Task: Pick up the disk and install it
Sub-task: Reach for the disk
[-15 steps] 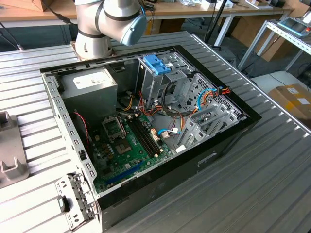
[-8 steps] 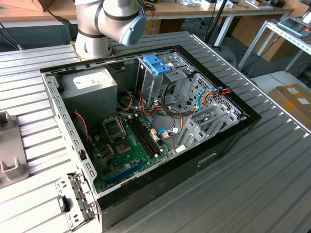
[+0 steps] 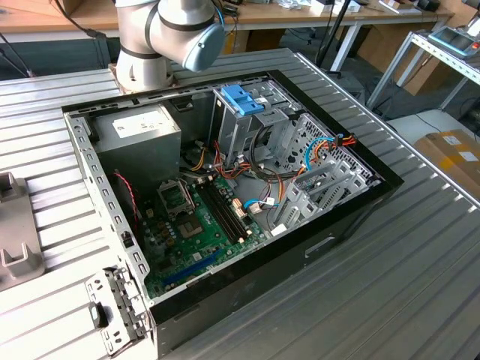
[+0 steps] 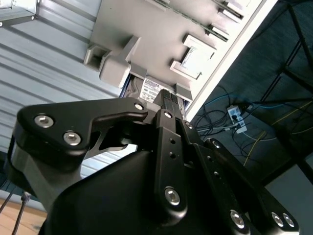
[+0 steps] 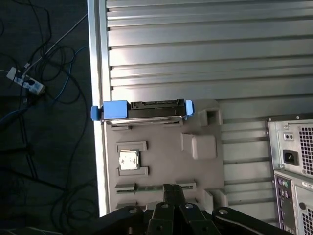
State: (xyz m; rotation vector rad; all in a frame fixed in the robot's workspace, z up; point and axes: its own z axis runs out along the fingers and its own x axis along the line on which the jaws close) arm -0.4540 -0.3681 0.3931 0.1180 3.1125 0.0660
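The disk (image 5: 142, 110) stands on its edge in a slot at one end of a grey fixture tray (image 5: 205, 171), its light blue carrier ends showing at both sides. My gripper (image 5: 172, 189) hovers high above the tray's middle, short of the disk, shut with nothing in it. In the second wrist view the gripper (image 4: 168, 99) points toward the disk's labelled face (image 4: 150, 90) beneath the tray's posts. The open computer case (image 3: 225, 195) lies on the ribbed metal table, with its drive cage (image 3: 247, 127) topped by a blue latch.
The tray also holds a small square chip (image 5: 128, 159) and a thin green memory stick (image 5: 156, 187). The tray sits at the table's edge (image 5: 100, 73), with cables and a power strip (image 5: 27, 83) on the floor beyond. The case's rear panel (image 5: 293, 156) stands beside the tray.
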